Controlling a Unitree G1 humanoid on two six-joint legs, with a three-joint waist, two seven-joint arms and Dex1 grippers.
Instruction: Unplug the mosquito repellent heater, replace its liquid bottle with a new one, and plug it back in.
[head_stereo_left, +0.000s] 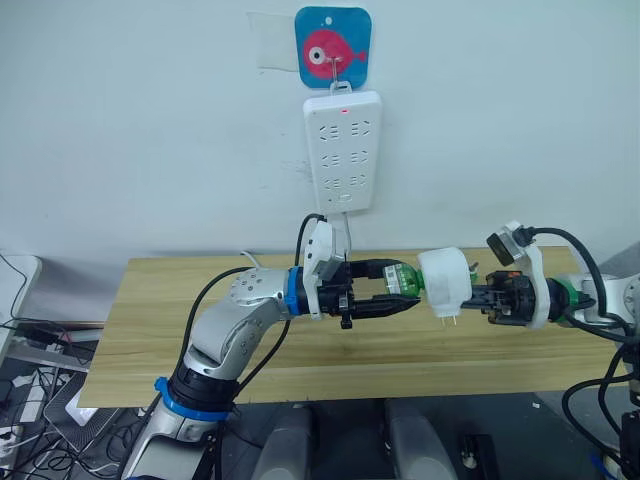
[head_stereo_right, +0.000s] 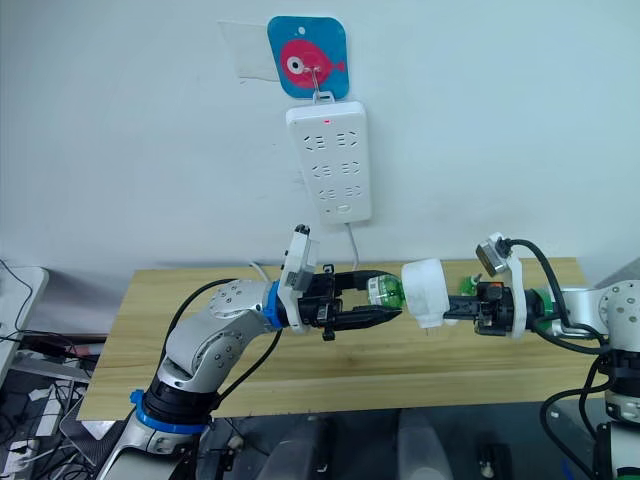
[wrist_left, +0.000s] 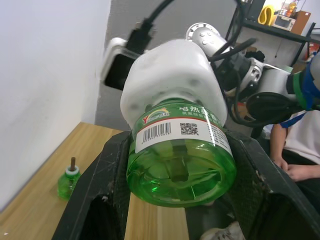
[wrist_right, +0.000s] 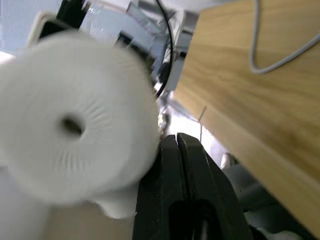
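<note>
Mosquito repellent heater (head_stereo_left: 444, 281) held above wooden table (head_stereo_left: 130, 330), right gripper (head_stereo_left: 478, 296) shut empty beside it, green liquid bottle (head_stereo_left: 402, 279) seated in it, gripped between left gripper (head_stereo_left: 405, 290) fingers, second green bottle (wrist_left: 68, 182) upright on table.

The mosquito repellent heater (head_stereo_left: 443, 280) was smooth matt white plastic with thin bright metal prongs, and the liquid bottle (wrist_left: 181, 160) seated in it was glossy translucent green plastic with a smooth printed paper label. The desk (head_stereo_left: 200, 300) showed a pale wood grain with a smooth, low-sheen finish, and the power strip (head_stereo_left: 343, 150) on the wall was glossy white plastic. Both the left hand (head_stereo_left: 385, 298) and the right hand (head_stereo_left: 478, 297) had matt black plastic fingers.
</note>
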